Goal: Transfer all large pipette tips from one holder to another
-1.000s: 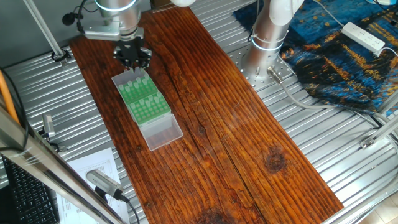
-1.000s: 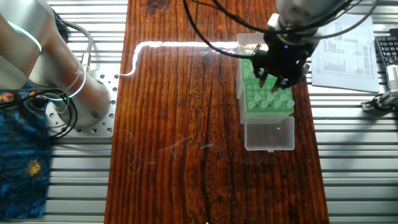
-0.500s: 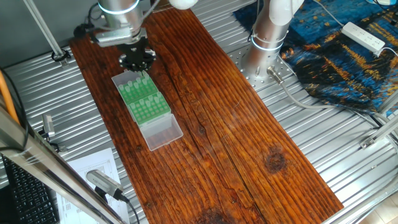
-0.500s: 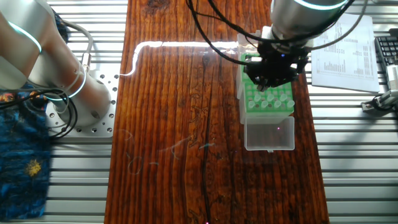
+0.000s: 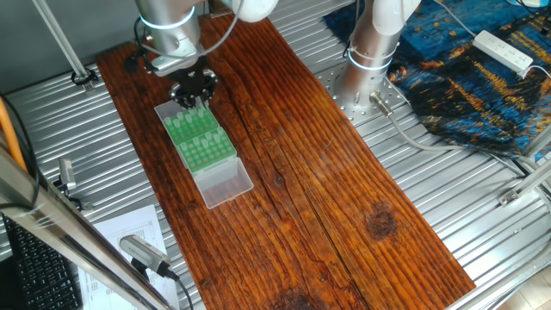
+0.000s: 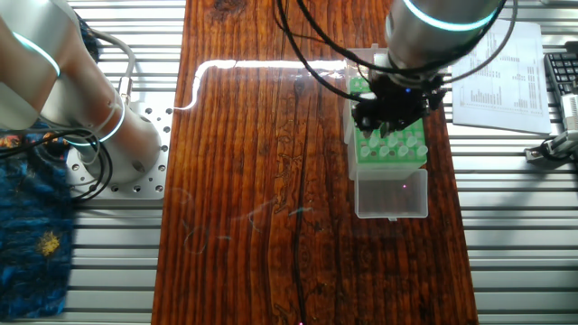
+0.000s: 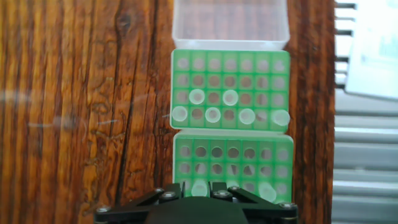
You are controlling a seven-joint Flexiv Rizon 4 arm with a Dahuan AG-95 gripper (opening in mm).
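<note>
While the gripper (image 7: 199,190) hovers over the near green rack (image 7: 231,168), jaw state unclear, we judge descent onto a large pipette tip (image 7: 199,188) next.

You've got bright green racks (image 7: 230,84) dotted with dark holes, with whitish see-through pipette tips (image 7: 213,114) in them. Under the racks, the board (image 5: 344,189) is reddish-brown with dark streaky grain. Right of the racks, the paper (image 6: 506,68) is white with grey print.
</note>
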